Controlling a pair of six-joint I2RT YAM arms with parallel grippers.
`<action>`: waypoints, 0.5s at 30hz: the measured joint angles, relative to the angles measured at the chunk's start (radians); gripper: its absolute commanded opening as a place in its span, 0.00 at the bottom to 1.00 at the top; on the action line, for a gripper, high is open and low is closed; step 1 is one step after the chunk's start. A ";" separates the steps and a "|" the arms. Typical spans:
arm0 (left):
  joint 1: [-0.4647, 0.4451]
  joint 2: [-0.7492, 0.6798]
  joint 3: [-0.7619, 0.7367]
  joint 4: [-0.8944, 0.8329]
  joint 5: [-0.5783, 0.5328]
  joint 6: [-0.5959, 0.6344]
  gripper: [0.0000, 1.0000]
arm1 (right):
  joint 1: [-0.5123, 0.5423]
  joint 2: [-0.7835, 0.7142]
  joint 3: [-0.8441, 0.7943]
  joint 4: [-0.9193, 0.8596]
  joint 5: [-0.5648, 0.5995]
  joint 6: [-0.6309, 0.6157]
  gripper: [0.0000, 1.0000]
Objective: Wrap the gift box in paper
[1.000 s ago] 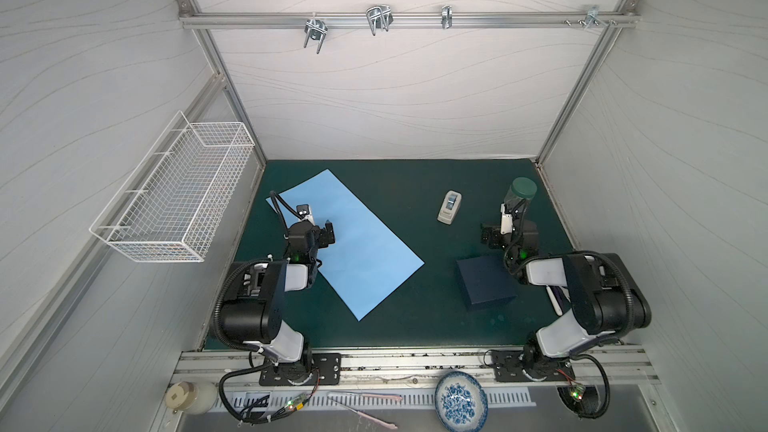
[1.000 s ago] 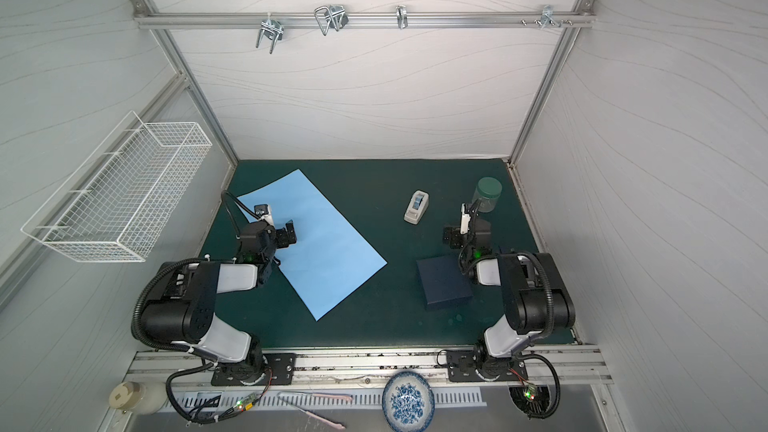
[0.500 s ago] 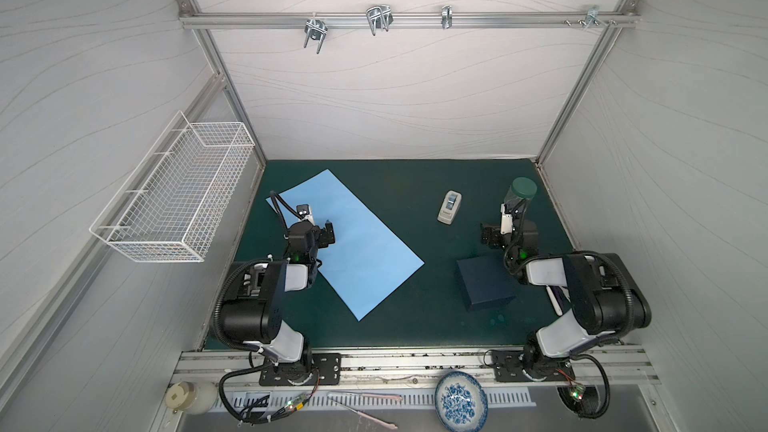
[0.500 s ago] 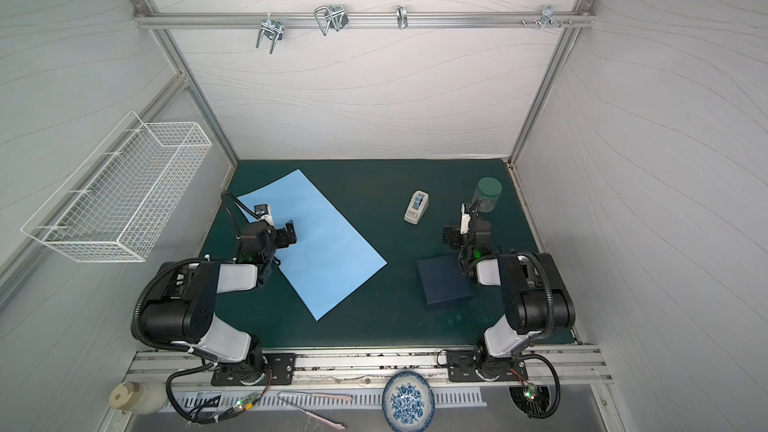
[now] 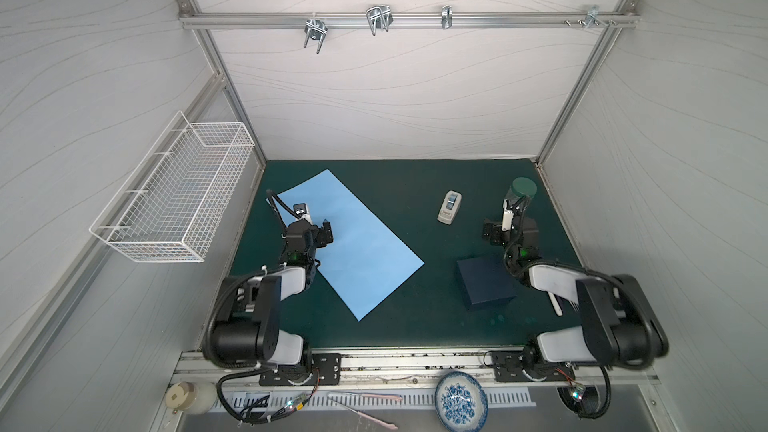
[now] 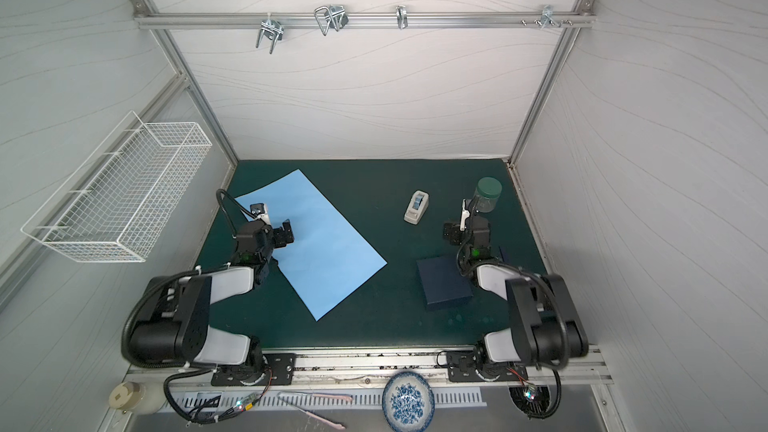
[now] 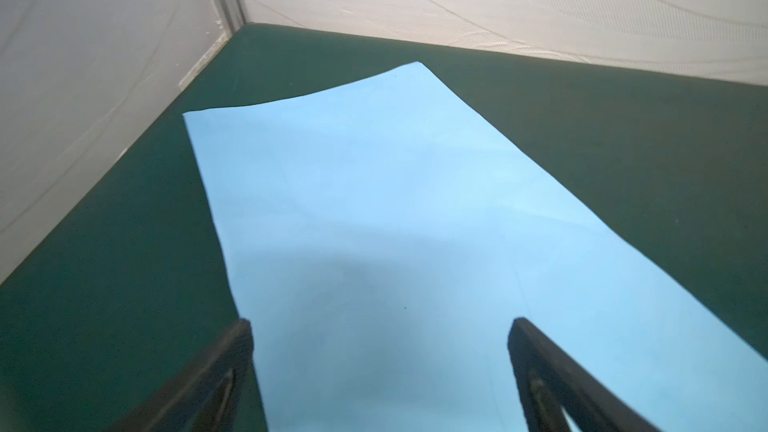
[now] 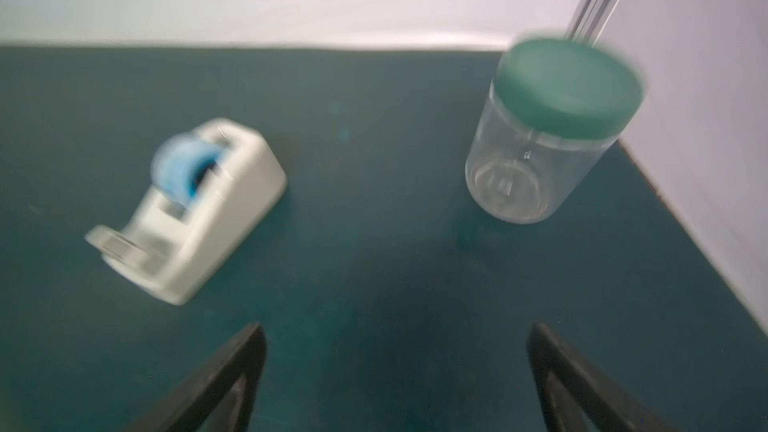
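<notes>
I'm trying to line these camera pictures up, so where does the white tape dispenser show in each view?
In a top view: tape dispenser on the mat, right of centre, between paper and jar.
In a top view: same place.
Left wrist: not in it; only paper and mat show.
Right wrist: blurred, on the mat near the jar.
Shared landmark: the green-lidded jar, in every view but the left wrist.

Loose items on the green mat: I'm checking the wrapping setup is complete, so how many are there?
At least 5: the paper at left, the tape dispenser mid-back, the jar back right, the gift box front right, a white-handled tool beside it, partly under the right arm. The arms may hide others.
</notes>
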 measured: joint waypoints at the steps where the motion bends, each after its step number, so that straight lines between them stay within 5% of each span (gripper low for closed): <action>1: 0.000 -0.039 0.022 -0.062 -0.011 -0.033 0.96 | 0.009 -0.060 0.028 -0.063 0.003 0.047 0.92; 4: 0.001 -0.143 0.122 -0.246 0.020 -0.175 0.88 | 0.078 -0.205 0.145 -0.251 0.016 0.175 0.93; 8: -0.017 -0.230 0.154 -0.362 0.181 -0.385 0.86 | 0.377 -0.251 0.269 -0.482 0.002 0.272 0.91; 15: -0.249 -0.262 0.150 -0.638 0.288 -0.528 0.87 | 0.735 -0.157 0.298 -0.774 -0.157 0.467 0.87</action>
